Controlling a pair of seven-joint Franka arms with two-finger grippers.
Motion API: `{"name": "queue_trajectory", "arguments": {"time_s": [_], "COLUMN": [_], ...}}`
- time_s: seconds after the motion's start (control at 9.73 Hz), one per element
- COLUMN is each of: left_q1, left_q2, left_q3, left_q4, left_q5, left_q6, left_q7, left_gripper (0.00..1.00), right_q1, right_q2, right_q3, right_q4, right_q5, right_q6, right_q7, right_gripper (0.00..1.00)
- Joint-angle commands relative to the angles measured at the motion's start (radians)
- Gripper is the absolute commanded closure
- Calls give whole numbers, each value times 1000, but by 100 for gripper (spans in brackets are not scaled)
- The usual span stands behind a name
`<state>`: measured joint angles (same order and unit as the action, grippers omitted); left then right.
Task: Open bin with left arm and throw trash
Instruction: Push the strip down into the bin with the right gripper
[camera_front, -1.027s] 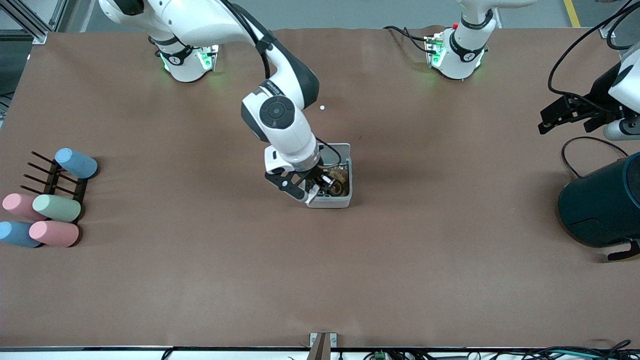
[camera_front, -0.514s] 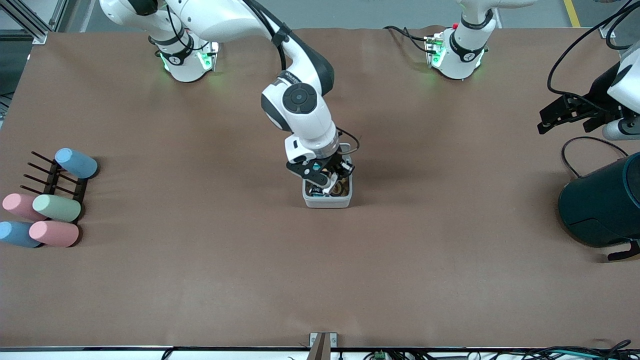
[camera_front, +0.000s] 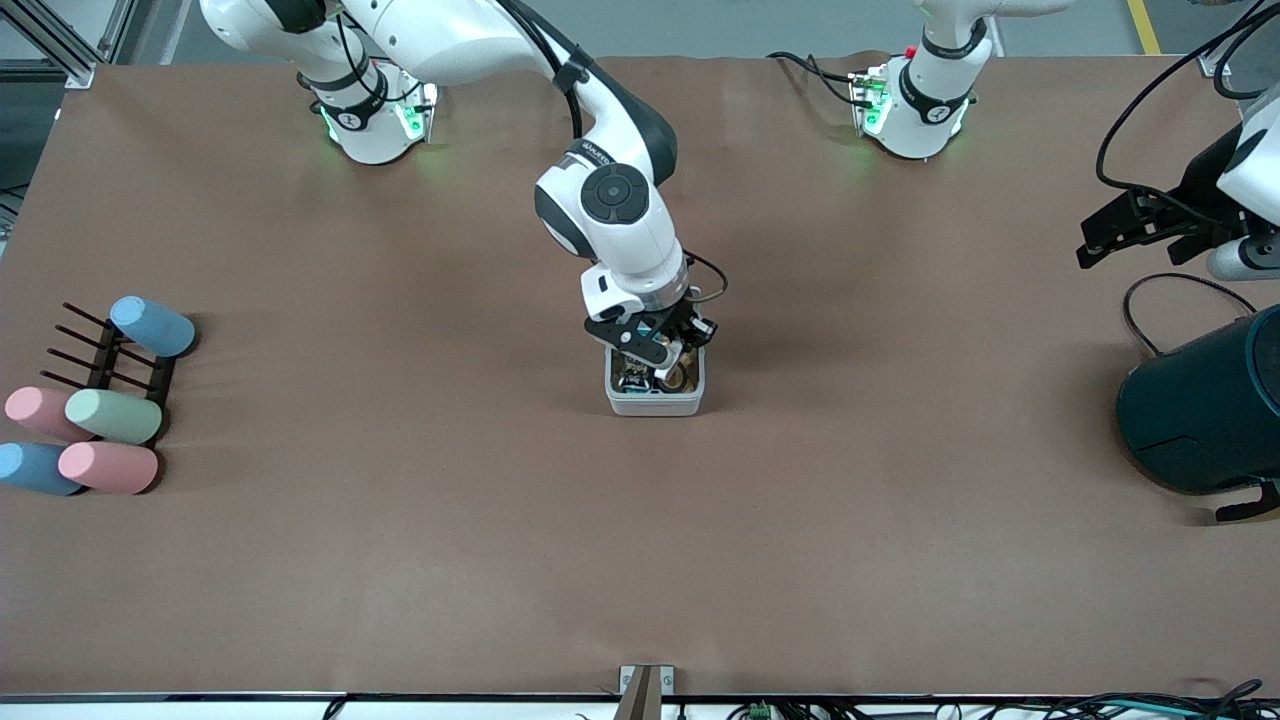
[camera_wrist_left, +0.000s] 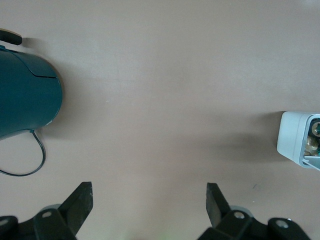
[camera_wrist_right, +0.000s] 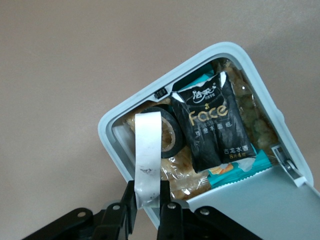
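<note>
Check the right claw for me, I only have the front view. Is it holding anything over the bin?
Observer: Yes. The right wrist view shows the right claw pinching a white strip above the open bin.
Operator: What's already inside?
Observer: A black packet printed "Face" and a black tape ring, lying on other wrappers.
Operator: Left claw?
Observer: The left claw is wide open, waiting above the table by the teal cylinder.
</note>
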<state>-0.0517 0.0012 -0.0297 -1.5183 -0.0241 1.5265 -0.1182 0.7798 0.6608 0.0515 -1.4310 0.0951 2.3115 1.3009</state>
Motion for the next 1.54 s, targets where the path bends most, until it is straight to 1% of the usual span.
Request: {"name": "queue_trajectory", "arguments": {"time_s": [0.0, 0.1, 0.21, 0.31, 0.41, 0.72, 1.03, 1.44], "left_q1": [0, 0, 0, 0, 0, 0, -2, 0], "left_q2": [-3, -3, -3, -3, -3, -3, -3, -3], "left_q3": [1, 1, 1, 1, 1, 1, 1, 1], "left_q4": [17, 17, 17, 17, 15, 17, 17, 15], "left_q5": [6, 4, 6, 6, 4, 6, 4, 6], "left_q6": [-14, -14, -14, -14, -14, -14, -14, -14], "left_q7": [3, 3, -1, -1, -1, -3, -9, -9], "left_gripper": [0, 0, 0, 0, 0, 0, 0, 0], "right_q1": [-7, -7, -7, -5, 4, 4, 9, 13], "right_q2": [2, 2, 0, 0, 0, 2, 11, 28], "right_q3": [-2, -1, -2, -1, -2, -2, -2, -2], "right_q4": [14, 14, 14, 14, 14, 15, 15, 15], "right_q5": [5, 5, 5, 5, 5, 5, 2, 3], "right_q6": [-6, -6, -7, -6, -6, -29, -80, -81], "right_q7": [5, 5, 5, 6, 11, 8, 0, 0], "right_gripper": [65, 62, 55, 46, 24, 18, 18, 17]}}
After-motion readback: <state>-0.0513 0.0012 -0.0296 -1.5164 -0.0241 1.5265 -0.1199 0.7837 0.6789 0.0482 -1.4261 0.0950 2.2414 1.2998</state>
